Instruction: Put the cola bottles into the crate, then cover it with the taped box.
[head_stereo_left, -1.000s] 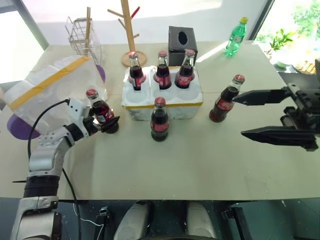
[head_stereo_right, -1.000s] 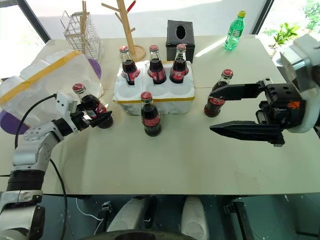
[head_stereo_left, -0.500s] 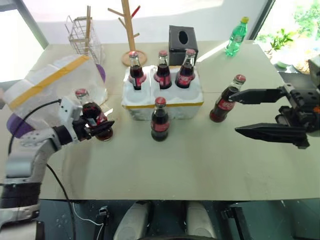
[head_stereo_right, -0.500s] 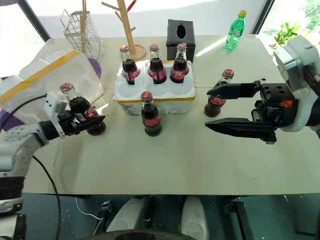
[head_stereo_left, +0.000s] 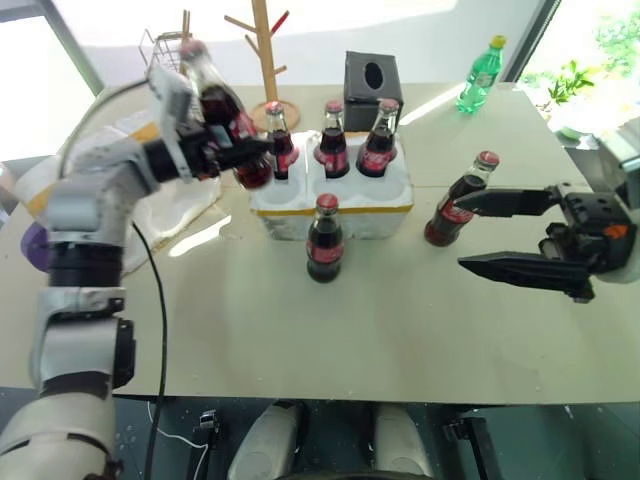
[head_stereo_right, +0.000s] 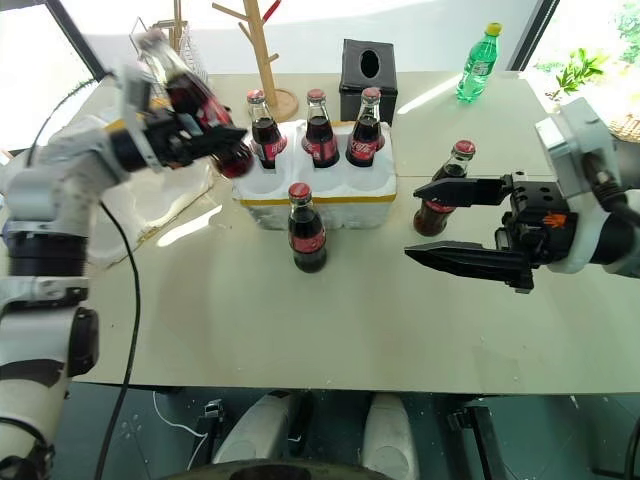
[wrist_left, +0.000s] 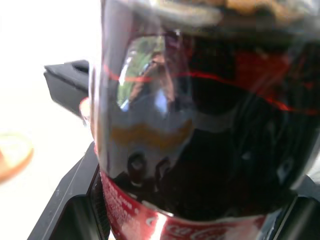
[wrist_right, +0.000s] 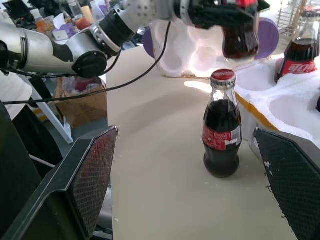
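holding one cola bottle (head_stereo_left: 222, 110) aloft in my left fingers (head_stereo_left: 240, 153), clamped round its lower body, the bottle tilted with its cap leaning away toward the wire rack (head_stereo_left: 160, 48). it hangs above the counter (head_stereo_left: 400, 330), just beside the left end of the crate (head_stereo_left: 335, 192), base near the crate's left rear bottle. in the left wrist view the dark glass and red label sit tight between the black fingers (wrist_left: 70, 200).

crate: low white foam block with a thin yellow tape band, mid-counter. three cola bottles stand upright in its rear row of holes (head_stereo_left: 332, 140). front holes look bare, as far as i can tell.

a fifth bottle (head_stereo_left: 324, 238) stands upright on the counter just in front of the crate, touching nothing. a sixth (head_stereo_left: 460, 200) stands right of the crate, slightly tilted in view.

my right fingers (head_stereo_left: 495, 232) are spread wide, gripping nothing, pointing left and hovering near the sixth bottle, one fingertip close beside its neck; contact cannot be judged. the right wrist view looks between the two fingers at the fifth bottle (wrist_right: 222, 130).

taped box (head_stereo_left: 150, 190): white foam shell with yellow tape, lying at the left edge of the counter, partly hidden by my left arm, well clear of the crate top.

behind: black tissue box (head_stereo_left: 372, 76), green plastic bottle (head_stereo_left: 478, 72), wooden mug tree (head_stereo_left: 265, 50).
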